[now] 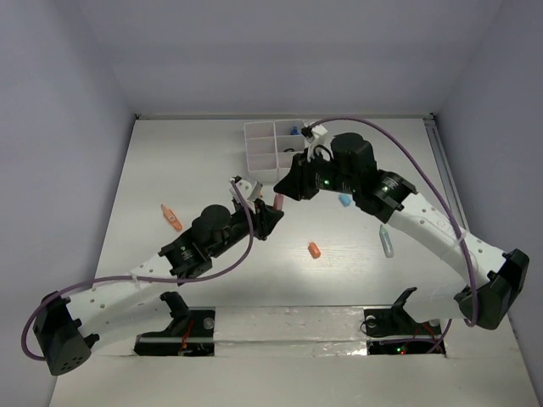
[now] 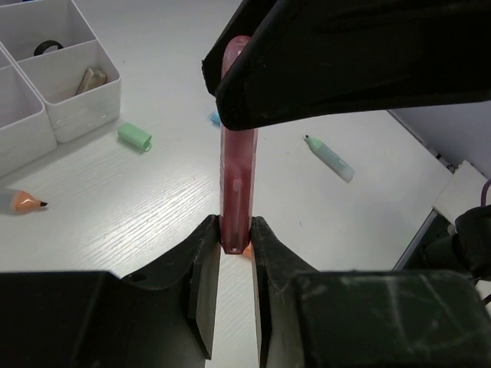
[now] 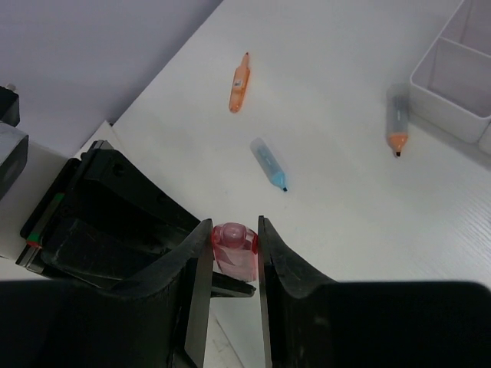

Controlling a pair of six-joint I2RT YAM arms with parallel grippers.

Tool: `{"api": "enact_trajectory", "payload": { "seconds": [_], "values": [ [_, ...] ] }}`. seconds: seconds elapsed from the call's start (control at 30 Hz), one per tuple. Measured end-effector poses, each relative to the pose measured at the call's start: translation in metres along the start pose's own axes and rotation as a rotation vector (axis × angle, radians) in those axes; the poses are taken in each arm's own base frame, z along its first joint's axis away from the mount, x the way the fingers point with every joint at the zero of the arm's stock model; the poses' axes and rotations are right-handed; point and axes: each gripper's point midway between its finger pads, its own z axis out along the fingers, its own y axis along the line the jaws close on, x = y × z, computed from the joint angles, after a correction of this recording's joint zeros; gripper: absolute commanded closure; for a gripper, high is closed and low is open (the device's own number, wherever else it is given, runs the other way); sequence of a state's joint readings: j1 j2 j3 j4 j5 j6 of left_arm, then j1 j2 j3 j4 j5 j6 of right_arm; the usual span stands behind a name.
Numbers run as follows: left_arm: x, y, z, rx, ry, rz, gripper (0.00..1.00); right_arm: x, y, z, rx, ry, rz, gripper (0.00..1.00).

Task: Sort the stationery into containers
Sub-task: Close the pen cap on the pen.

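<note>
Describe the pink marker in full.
The pink marker is a translucent, glossy plastic stick with a rounded end. It is held between the two arms: the left gripper clamps one end, and the right gripper closes on the other end. Nothing else seems to touch it.

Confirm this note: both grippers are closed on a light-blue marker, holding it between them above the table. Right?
Wrong colour: the marker is pink. Both wrist views show it, with the left gripper and right gripper closed on it above the table.
</note>
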State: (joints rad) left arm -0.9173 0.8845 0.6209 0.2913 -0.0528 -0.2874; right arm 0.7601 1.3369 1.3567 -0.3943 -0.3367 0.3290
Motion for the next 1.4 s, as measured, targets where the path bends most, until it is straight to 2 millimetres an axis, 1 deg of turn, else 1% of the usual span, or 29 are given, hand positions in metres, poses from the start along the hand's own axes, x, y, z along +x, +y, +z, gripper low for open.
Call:
{"api": "enact_trajectory", "payload": {
  "seconds": [0.2, 0.3, 0.47, 0.57, 0.67, 0.87, 1.07, 1.17, 1.2, 1.27, 1.3, 1.33, 1.37, 1.4],
  "values": [
    [-0.001, -0.003, 0.002, -0.012, 0.078, 0.033, 1.00, 0.003, -0.001, -0.004, -0.016, -0.082, -0.012, 1.00],
    [-0.001, -0.004, 0.004, -0.021, 0.119, 0.043, 1.00, 0.005, -0.003, -0.003, -0.028, -0.133, -0.006, 1.00],
    [0.010, -0.004, 0.010, -0.033, 0.217, 0.054, 1.00, 0.019, -0.012, 0.002, -0.035, -0.191, 0.019, 1.00],
    [0.015, -0.005, 0.012, -0.036, 0.261, 0.056, 1.00, 0.022, -0.015, 0.004, -0.037, -0.216, 0.026, 1.00],
    [0.013, -0.006, 0.012, -0.042, 0.273, 0.058, 1.00, 0.019, -0.015, 0.002, -0.037, -0.242, 0.031, 1.00],
    [0.001, -0.007, 0.011, -0.049, 0.263, 0.081, 1.00, 0.014, -0.014, 0.001, -0.049, -0.281, 0.031, 1.00],
    [0.003, -0.004, 0.007, -0.064, 0.277, 0.093, 1.00, 0.014, -0.013, 0.002, -0.054, -0.289, 0.047, 1.00],
    [0.000, -0.005, 0.006, -0.060, 0.265, 0.090, 1.00, 0.009, -0.011, 0.000, -0.057, -0.293, 0.053, 1.00],
    [-0.002, -0.006, 0.005, -0.058, 0.255, 0.088, 0.98, 0.007, -0.010, 0.000, -0.059, -0.296, 0.055, 1.00],
    [-0.008, -0.006, 0.003, -0.053, 0.218, 0.084, 0.89, 0.002, -0.010, 0.000, -0.070, -0.295, 0.070, 1.00],
    [-0.011, -0.006, 0.002, -0.054, 0.199, 0.080, 0.80, -0.001, -0.010, 0.001, -0.077, -0.293, 0.078, 1.00],
    [-0.013, -0.006, 0.001, -0.054, 0.182, 0.078, 0.76, -0.004, -0.012, 0.001, -0.086, -0.288, 0.088, 1.00],
    [-0.019, -0.006, 0.002, -0.054, 0.153, 0.075, 0.71, -0.005, -0.011, 0.002, -0.100, -0.273, 0.094, 1.00],
    [-0.031, -0.008, 0.003, -0.049, 0.103, 0.070, 0.70, -0.003, -0.015, 0.003, -0.093, -0.251, 0.108, 1.00]
  ]
}}
